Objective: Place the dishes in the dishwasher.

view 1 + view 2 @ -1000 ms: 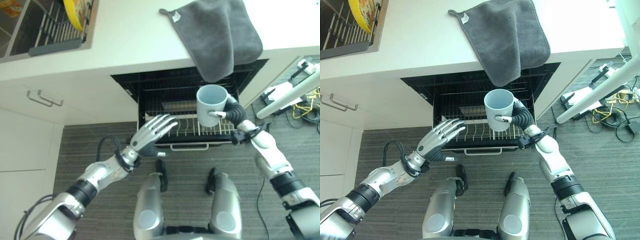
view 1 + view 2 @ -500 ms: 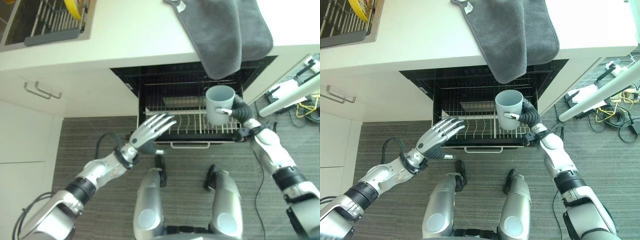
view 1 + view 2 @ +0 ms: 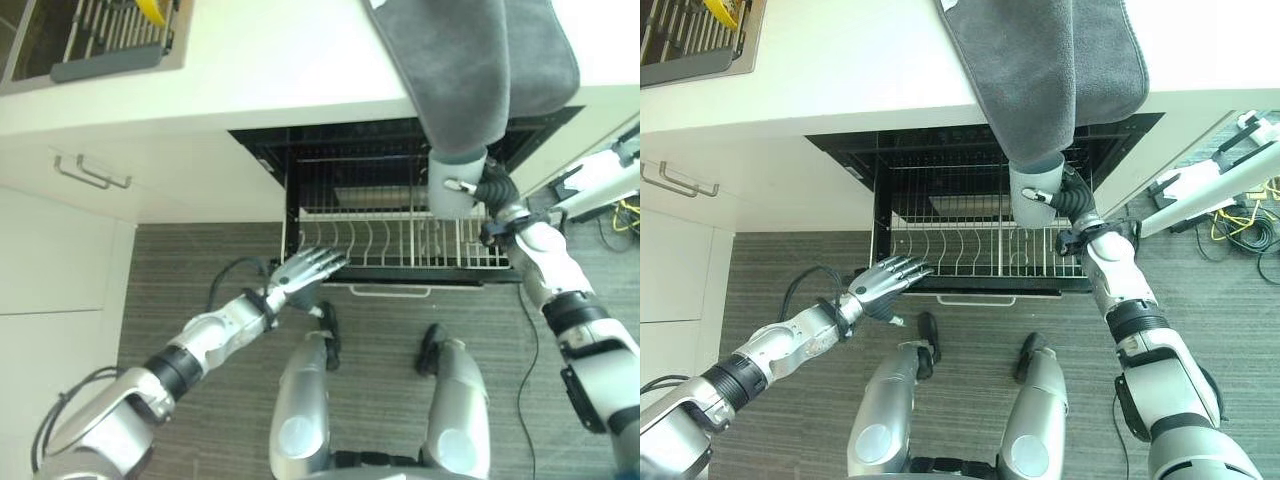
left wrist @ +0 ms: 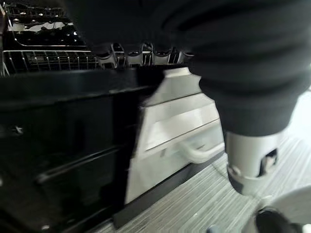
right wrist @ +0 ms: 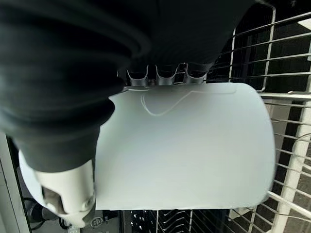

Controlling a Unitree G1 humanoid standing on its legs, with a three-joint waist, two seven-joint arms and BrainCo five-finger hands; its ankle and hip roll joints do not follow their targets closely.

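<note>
at the centre of the frame we see an open dishwasher [image 3: 400, 180] under a white counter [image 3: 250, 80], its white wire rack [image 3: 400, 245] pulled out over the grey striped floor [image 3: 180, 290]. our right hand [image 3: 490, 190], coming in from the right side, has its fingers curled around a pale blue mug [image 3: 447, 190], holding it above the right end of the rack. a grey towel [image 3: 470, 70] hangs over the counter edge and covers the top of the mug. our left hand [image 3: 305, 272], at lower centre, is open with fingers straight, its tips at the front left corner of the rack. at the upper left, a sink [image 3: 690, 45] holds a yellow dish [image 3: 725, 10].
</note>
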